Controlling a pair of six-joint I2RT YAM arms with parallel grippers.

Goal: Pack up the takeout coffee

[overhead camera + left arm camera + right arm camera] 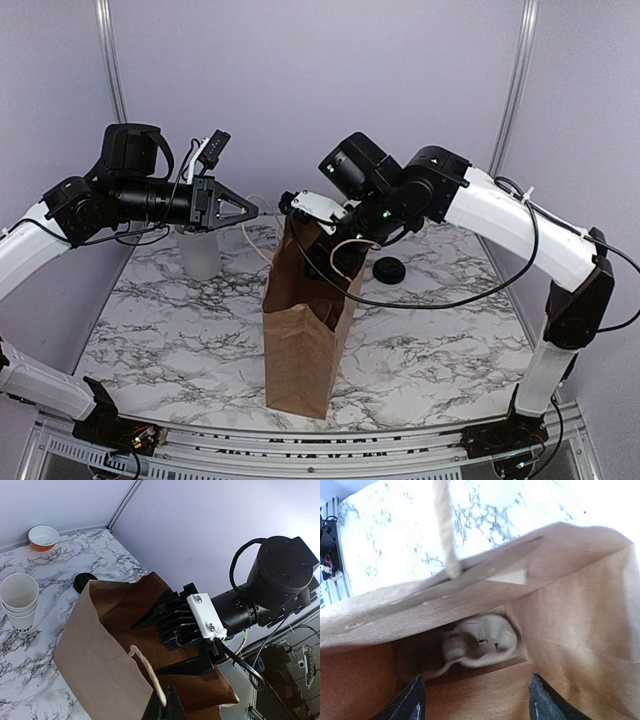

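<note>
Bagging: white paper cup [485,640] below spread right fingers [414,700], inside brown paper bag [560,605]; left fingers [172,707] clenched on twine handle [145,672]; next, withdraw upward

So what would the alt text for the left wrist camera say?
The left gripper pinches the rope handle of a brown paper bag while the right gripper reaches into it; stacked white cups stand on the marble table.

Past the right gripper [477,697], whose fingers [412,702] run off the picture's lower edge, a pale crumpled shape [482,640] lies blurred deep in the paper bag [580,620]; cup or not, I cannot tell. From above, the bag's wall hides that gripper's tips. The end of the rope handle [148,672] vanishes inside the left gripper [165,705], itself cropped.
</note>
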